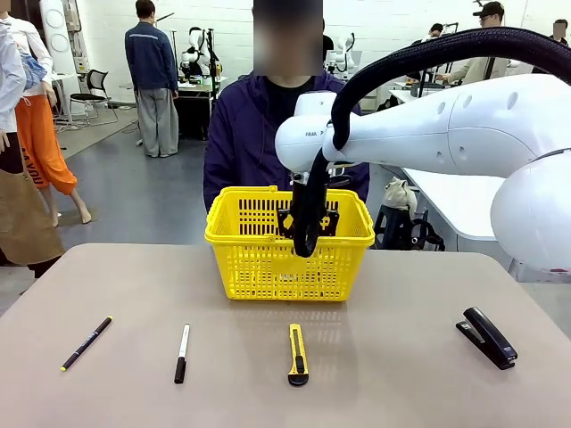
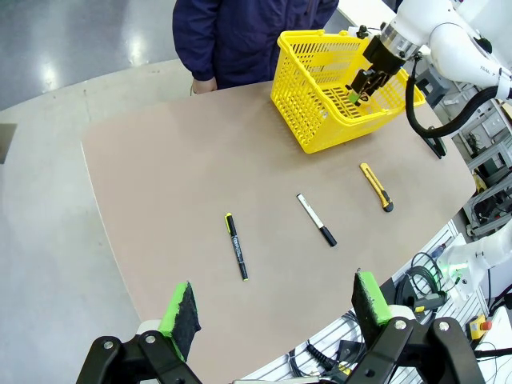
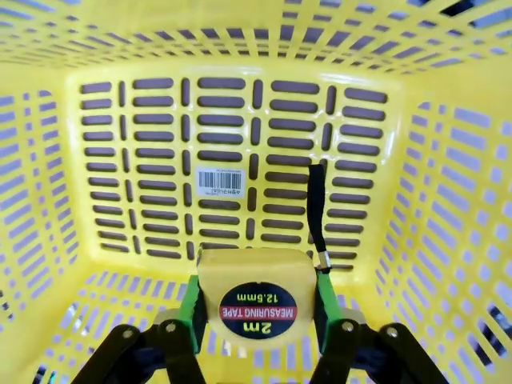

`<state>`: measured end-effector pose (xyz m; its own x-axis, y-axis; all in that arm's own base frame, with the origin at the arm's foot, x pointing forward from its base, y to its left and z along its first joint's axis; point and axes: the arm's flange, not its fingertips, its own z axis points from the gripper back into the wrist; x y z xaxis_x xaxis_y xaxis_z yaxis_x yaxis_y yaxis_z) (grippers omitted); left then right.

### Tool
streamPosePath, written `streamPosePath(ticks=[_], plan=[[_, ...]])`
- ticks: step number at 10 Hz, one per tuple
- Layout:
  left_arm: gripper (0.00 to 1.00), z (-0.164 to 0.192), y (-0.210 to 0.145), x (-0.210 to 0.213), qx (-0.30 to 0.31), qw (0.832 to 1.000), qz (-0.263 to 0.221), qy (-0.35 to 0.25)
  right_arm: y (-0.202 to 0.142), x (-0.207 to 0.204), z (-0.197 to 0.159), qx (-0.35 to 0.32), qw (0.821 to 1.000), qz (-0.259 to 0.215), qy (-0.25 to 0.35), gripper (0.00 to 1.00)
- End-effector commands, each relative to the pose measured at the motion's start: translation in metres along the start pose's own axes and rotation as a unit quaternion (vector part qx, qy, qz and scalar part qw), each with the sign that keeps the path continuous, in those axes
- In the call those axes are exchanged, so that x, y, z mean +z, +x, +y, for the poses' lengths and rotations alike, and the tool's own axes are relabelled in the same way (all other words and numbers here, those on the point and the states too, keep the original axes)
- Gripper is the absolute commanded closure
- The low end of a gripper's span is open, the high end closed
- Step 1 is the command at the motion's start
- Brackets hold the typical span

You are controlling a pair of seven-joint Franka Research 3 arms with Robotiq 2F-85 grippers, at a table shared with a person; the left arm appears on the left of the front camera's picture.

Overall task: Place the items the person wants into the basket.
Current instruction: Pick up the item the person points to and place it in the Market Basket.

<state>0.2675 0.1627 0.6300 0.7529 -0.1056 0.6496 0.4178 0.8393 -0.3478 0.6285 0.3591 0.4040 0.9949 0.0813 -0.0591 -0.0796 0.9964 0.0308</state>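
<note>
My right gripper (image 1: 308, 234) hangs inside the yellow basket (image 1: 223, 234), shut on the yellow-and-black tape measure (image 3: 258, 280), whose round label faces the wrist camera above the slotted basket floor (image 3: 144, 144). Its black strap (image 3: 317, 208) dangles beside it. The yellow-and-black utility knife (image 1: 297, 354) lies on the table in front of the basket, and the black stapler (image 1: 486, 337) lies at the right. The person (image 1: 241, 134) in a dark navy jacket stands behind the basket. My left gripper (image 2: 276, 308) is open, high above the table's near edge, holding nothing.
A thin black pen with a yellow tip (image 1: 86, 343) and a white marker with a black cap (image 1: 182, 353) lie on the left half of the beige table (image 1: 401, 294). Bare tabletop stretches between the knife and the stapler.
</note>
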Motion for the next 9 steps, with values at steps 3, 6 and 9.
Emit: streamPosePath(ticks=[3,6,9], plan=[[0.00,0.000,0.000,0.000,-0.003,1.000,-0.002,-0.006,0.006,0.009,-0.002,0.020,1.000,0.014,0.010,0.11],[0.00,0.000,0.000,0.000,-0.003,1.000,-0.002,-0.006,0.002,0.014,-0.004,0.025,1.000,0.009,0.009,0.00],[0.00,0.000,0.000,0.000,-0.003,1.000,-0.002,-0.006,-0.028,0.071,-0.023,0.069,0.997,0.003,0.032,0.00]])
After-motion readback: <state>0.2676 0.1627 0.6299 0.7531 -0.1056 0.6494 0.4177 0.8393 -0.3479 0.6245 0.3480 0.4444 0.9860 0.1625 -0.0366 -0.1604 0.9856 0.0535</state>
